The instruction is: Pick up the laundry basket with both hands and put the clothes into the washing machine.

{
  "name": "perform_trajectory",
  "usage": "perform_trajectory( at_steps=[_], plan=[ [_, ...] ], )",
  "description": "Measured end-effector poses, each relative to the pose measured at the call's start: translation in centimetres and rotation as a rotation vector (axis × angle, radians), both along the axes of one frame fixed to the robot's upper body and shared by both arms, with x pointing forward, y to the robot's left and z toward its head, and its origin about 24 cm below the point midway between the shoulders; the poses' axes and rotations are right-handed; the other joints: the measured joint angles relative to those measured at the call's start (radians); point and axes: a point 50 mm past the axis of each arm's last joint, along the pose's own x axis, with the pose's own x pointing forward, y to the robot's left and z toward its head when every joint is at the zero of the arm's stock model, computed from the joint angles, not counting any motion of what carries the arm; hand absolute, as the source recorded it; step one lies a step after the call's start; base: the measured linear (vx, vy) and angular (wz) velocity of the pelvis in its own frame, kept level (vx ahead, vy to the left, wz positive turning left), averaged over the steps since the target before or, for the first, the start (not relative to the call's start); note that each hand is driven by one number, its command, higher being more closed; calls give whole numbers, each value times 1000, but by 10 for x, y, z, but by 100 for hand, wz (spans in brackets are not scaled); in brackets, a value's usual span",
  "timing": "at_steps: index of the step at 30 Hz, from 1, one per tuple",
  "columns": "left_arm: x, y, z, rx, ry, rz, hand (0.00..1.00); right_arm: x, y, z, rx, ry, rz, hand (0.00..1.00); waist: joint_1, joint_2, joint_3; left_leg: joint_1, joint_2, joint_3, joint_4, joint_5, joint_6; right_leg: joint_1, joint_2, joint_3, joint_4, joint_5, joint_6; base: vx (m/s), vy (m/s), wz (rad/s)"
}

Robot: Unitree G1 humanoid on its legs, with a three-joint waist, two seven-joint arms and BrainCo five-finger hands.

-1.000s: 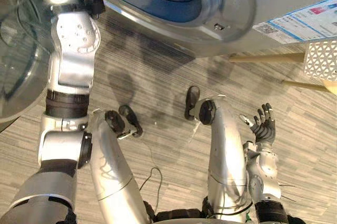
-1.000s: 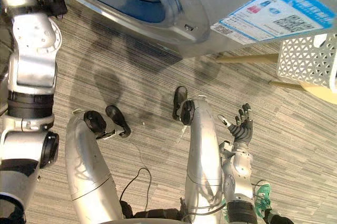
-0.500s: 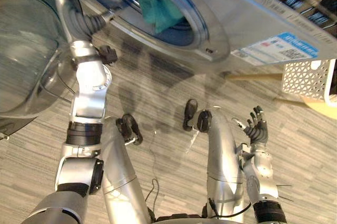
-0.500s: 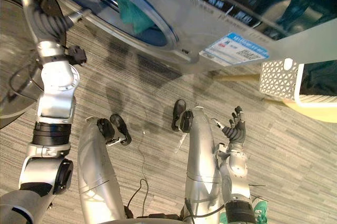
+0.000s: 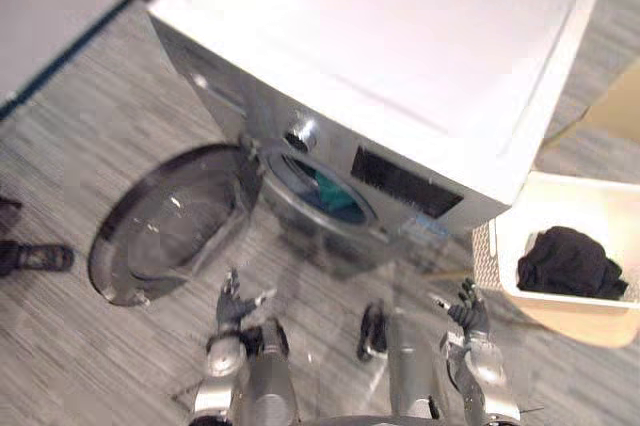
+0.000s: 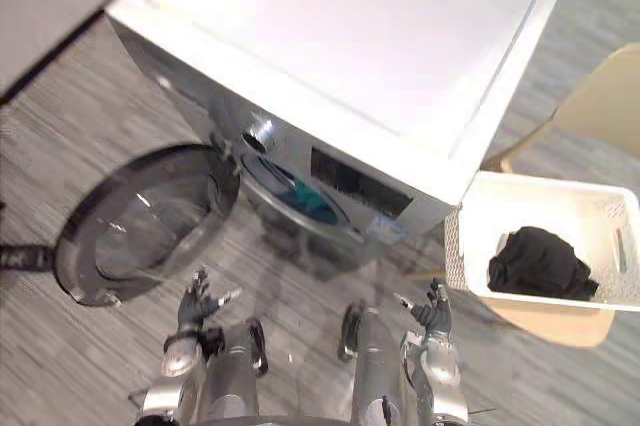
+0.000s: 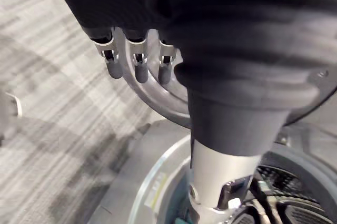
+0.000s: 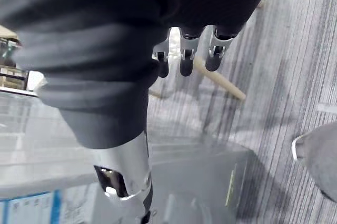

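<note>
Basket (image 5: 590, 208) with black clothes (image 5: 570, 264) shows in eye views; left hand (image 5: 233, 303), right hand (image 5: 467, 313) spread empty.

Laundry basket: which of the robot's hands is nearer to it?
Right. The right hand is just beside the laundry basket; the left hand is across, by the washer door.

A grey, plank-striped floor (image 5: 80, 146) carried a silver washing machine (image 5: 400, 56), whose round door (image 5: 165, 226) hung open just above the boards in front of it. Close beside the machine, on the side away from the door, stood a pale wooden seat (image 5: 580, 321). To the left of the door rested a person's dark shoe (image 5: 35, 258).
</note>
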Motion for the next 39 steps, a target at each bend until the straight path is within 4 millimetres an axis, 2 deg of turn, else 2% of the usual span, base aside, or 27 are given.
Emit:
perform_trajectory(
  at_steps=[2, 3, 6, 10, 12, 14, 15, 17, 19, 20, 21, 23, 24, 26, 27, 28, 29, 30, 31, 32, 33, 34, 35, 36, 37, 38, 39],
  plan=[
    [-16, 2, -15, -12, 91, 9, 0, -5, 0, -6, -9, 37, 7, 0, 0, 9, -32, 61, -4, 18, -73, 19, -5, 57, 12, 0, -76, 26, 5, 218, 48, -12],
    [-36, 5, -33, -5, 211, 7, 0, -14, -1, -16, 3, 92, 9, 0, -2, 18, -74, 139, -16, 40, -178, 61, -6, 129, 25, -1, -179, 65, 15, 174, 52, -12],
    [-56, 5, -48, 28, 345, -36, 0, -32, -7, -34, 25, 201, -29, 0, -5, 30, -136, 236, -48, 49, -341, 126, -4, 223, 40, 0, -339, 130, 29, 179, 70, -1],
    [-61, 11, -52, 58, 391, -74, 0, -42, -7, -46, 54, 279, -34, 0, -3, 33, -136, 298, -53, 56, -356, 133, -4, 302, 67, 34, -425, 173, 37, 115, 51, -22],
    [-57, 10, -51, 59, 387, -80, 0, -42, -9, -48, 51, 298, -30, 0, -2, 31, -134, 290, -75, -38, -307, 131, -2, 315, 64, 72, -442, 190, 39, 52, 21, -41],
    [-54, 5, -52, 46, 380, -84, 0, -32, -14, -44, 21, 290, -10, 0, 3, 34, -131, 287, -110, -216, -280, 89, 36, 323, 76, 151, -498, 244, 50, -30, 87, -112],
    [-53, 1, -52, 37, 378, -85, 0, -21, -15, -40, 6, 262, 5, 0, 1, 54, -124, 322, -107, -233, -287, 50, 29, 317, 101, 208, -529, 275, 59, -83, 141, -151],
    [-44, -2, -50, 34, 360, -92, 0, -8, -14, -31, -5, 212, 16, 0, 4, 54, -114, 324, -105, -144, -288, 0, 33, 264, 122, 302, -549, 338, 77, -168, 165, -177],
    [-32, 3, -45, 53, 332, -96, 0, 4, -6, -27, 7, 182, 31, 0, 5, 32, -100, 300, -104, -33, -275, -27, 48, 216, 132, 310, -631, 475, 67, -264, 101, -198],
    [-23, 10, -41, 78, 313, -96, 0, 12, 4, -25, 20, 167, 55, 0, 8, 17, -86, 286, -79, 79, -280, -19, 61, 188, 125, 74, -634, 467, -2, -259, 9, -212],
    [-22, 15, -40, 94, 315, -88, 0, 9, 5, -27, 24, 180, 60, 0, 15, 7, -87, 295, -71, 148, -295, -7, 60, 193, 102, -125, -568, 376, -69, -218, -19, -210],
    [-26, 22, -40, 124, 333, -81, 0, 4, 1, -30, 14, 201, 43, 0, 27, 9, -83, 340, -43, 283, -295, 1, 58, 252, 73, -393, -457, 225, -102, -68, -42, -215],
    [-32, 28, -42, 135, 355, -71, 0, 3, 1, -29, 8, 201, 37, 0, 27, 9, -83, 363, -25, 346, -268, 1, 58, 285, 58, -429, -406, 179, -109, -94, -111, -220],
    [-33, 32, -41, 139, 361, -56, 0, 0, -3, -30, -3, 210, 27, 0, 20, -1, -66, 401, -12, 398, -218, 0, 58, 294, 59, -416, -374, 177, -108, -122, -159, -154],
    [-28, 35, -39, 151, 348, -56, 0, -4, -7, -31, -15, 225, 20, 0, 13, -6, -55, 390, -1, 415, -147, -4, 67, 299, 90, -382, -390, 198, -122, -162, -142, -176],
    [-25, 35, -38, 153, 340, -59, 0, 1, -8, -29, -30, 217, 28, 0, 24, 4, -56, 383, 11, 402, -184, -20, 95, 307, 139, -282, -483, 236, -64, -210, -135, -176],
    [-26, 28, -40, 136, 343, -61, 0, 3, -12, -26, -43, 209, 27, 0, 32, 39, -70, 382, 45, 414, -208, -29, 88, 292, 169, -255, -480, 222, -19, -120, -78, -170],
    [-20, 21, -38, 123, 318, -67, 0, 11, -17, -21, -59, 195, 23, 0, 13, 49, -61, 380, 70, 448, -179, -65, 11, 218, 69, -294, -181, 41, -120, -46, -75, -114],
    [-18, 21, -37, 130, 308, -78, 0, 6, -17, -24, -62, 213, 26, 0, -1, 21, -55, 389, 62, 491, -133, -82, 9, 223, -9, -283, -103, -8, -53, 85, -127, -130],
    [-24, 20, -40, 128, 327, -84, 0, 1, -15, -28, -67, 241, 50, 0, 12, 35, -43, 388, 141, 511, -9, -131, -10, 255, 15, -257, -128, -43, 17, 100, -154, -111],
    [-30, 20, -42, 126, 340, -85, 0, 1, -13, -29, -70, 248, 66, 0, 22, 44, -39, 377, 190, 499, 68, -132, 9, 269, 53, -228, -155, -44, 12, 90, -286, -139],
    [-38, 15, -46, 115, 364, -102, 0, -3, -11, -31, -87, 264, 91, 0, 25, 62, -20, 302, 270, 401, 253, -63, 159, 317, 118, -198, -214, -32, -28, 121, -358, -109],
    [-40, 10, -45, 96, 346, -93, 0, -12, -13, -34, -93, 291, 87, 0, 23, 59, -3, 226, 259, 254, 377, -46, 183, 367, 149, -163, -265, -18, -50, 100, -309, -89],
    [-38, 11, -43, 103, 331, -96, 0, -16, -16, -36, -96, 303, 82, 0, 27, 57, 0, 186, 219, 179, 410, -51, 161, 383, 150, -151, -283, -10, -64, 203, -217, -68],
    [-35, 10, -42, 114, 316, -119, 0, -19, -18, -37, -98, 316, 71, 0, 28, 57, 3, 116, 121, 73, 425, -65, 126, 409, 152, -123, -321, 0, -70, 164, -59, -65],
    [-35, 9, -42, 118, 315, -129, 0, -18, -20, -36, -108, 314, 73, 0, 31, 51, 9, 80, 50, 30, 393, -69, 118, 429, 157, -99, -356, 12, -72, 276, -69, -90],
    [-35, 7, -42, 115, 317, -132, 0, -16, -21, -35, -111, 309, 72, 0, 43, 63, 12, 44, -24, 4, 321, -69, 117, 458, 170, -63, -403, 33, -70, 268, -13, -86]
  ],
)
